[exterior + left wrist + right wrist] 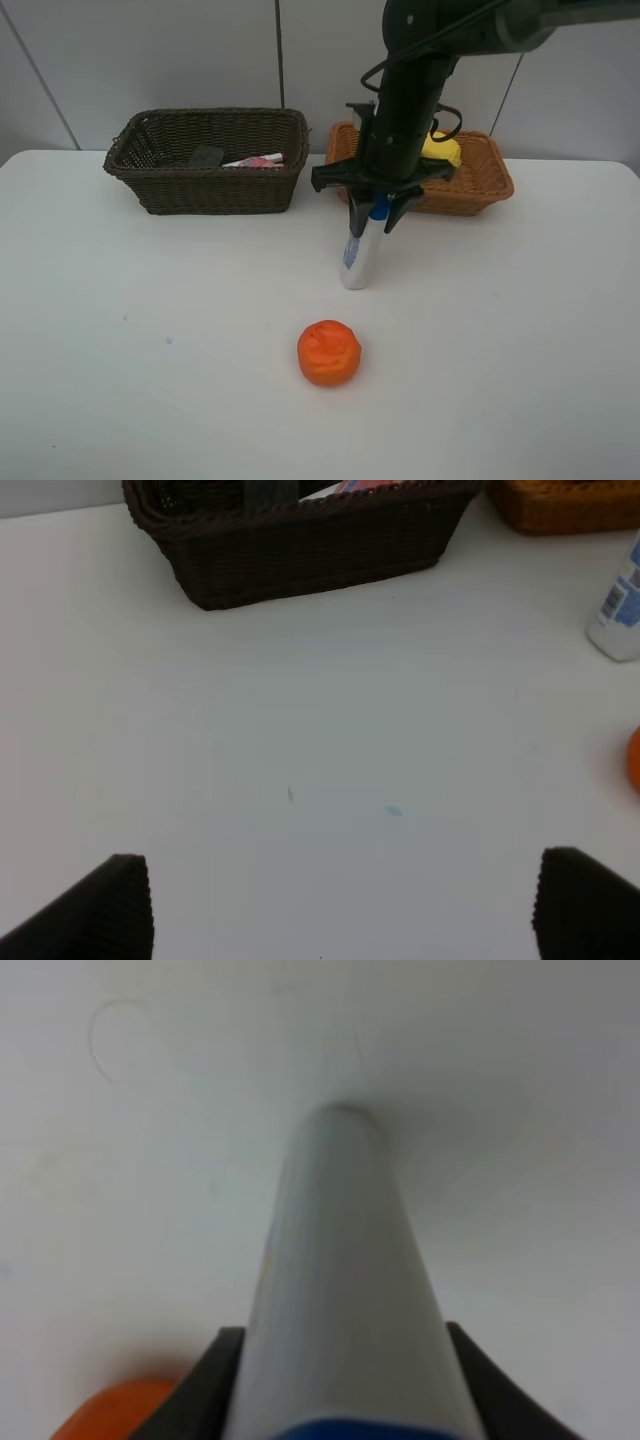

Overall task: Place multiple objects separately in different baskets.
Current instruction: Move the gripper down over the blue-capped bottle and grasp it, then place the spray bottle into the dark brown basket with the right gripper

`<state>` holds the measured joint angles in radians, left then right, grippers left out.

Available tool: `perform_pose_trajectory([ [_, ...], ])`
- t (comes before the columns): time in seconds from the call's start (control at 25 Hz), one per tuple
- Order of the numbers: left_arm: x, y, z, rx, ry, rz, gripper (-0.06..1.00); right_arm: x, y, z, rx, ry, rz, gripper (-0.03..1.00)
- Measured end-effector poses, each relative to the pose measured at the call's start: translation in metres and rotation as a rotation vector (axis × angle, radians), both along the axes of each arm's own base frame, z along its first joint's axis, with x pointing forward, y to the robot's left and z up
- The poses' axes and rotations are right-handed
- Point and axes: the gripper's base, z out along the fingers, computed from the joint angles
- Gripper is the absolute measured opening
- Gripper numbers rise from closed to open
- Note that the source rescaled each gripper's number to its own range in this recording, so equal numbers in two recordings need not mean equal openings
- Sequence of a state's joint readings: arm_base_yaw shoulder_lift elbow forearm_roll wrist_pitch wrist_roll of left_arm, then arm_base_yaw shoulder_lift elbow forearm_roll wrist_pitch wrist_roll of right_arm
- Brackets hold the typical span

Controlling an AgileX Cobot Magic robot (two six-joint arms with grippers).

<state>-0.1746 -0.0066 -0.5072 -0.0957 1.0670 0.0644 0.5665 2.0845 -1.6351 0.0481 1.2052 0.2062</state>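
Observation:
The white blue-capped tube (357,262) stands tilted on the table, its base down, and my right gripper (372,215) is shut on its capped upper end. In the right wrist view the tube (345,1280) fills the gap between the dark fingers (215,1385). The orange (329,352) lies nearer the front edge. The dark brown basket (200,190) holds a black eraser (206,157) and a pink bottle (258,161). The light orange-tan basket (480,185) holds a yellow lemon (443,150). My left gripper (340,910) hangs open over bare table.
The right arm partly hides the light basket. Both baskets stand along the table's back edge by the wall. In the left wrist view the dark basket (300,550) lies ahead, the tube (620,610) and the orange (634,760) at the frame edge.

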Motion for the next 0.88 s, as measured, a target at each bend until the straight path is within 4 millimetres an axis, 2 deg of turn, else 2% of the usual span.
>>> perform_pose_trajectory([
  [0.08,0.0,0.0,0.0,0.0,0.0,0.0,1.0,-0.001,0.0,0.005,0.001,0.001,0.001,0.08],
  [0.16,0.0,0.0,0.0,0.0,0.0,0.0,1.0,0.001,0.001,0.02,0.022,-0.035,0.002,0.08],
  [0.4,0.0,0.0,0.0,0.0,0.0,0.0,1.0,0.01,0.006,0.095,0.147,-0.243,0.024,0.08],
  [0.52,0.0,0.0,0.0,0.0,0.0,0.0,1.0,0.018,0.011,0.115,0.215,-0.366,0.059,0.08],
  [0.68,0.0,0.0,0.0,0.0,0.0,0.0,1.0,0.037,0.029,0.122,0.384,-0.582,0.11,0.08],
  [0.8,0.0,0.0,0.0,0.0,0.0,0.0,1.0,0.054,0.046,0.111,0.523,-0.69,0.091,0.08],
  [0.88,0.0,0.0,0.0,0.0,0.0,0.0,1.0,0.065,0.059,0.096,0.596,-0.743,0.069,0.08],
])
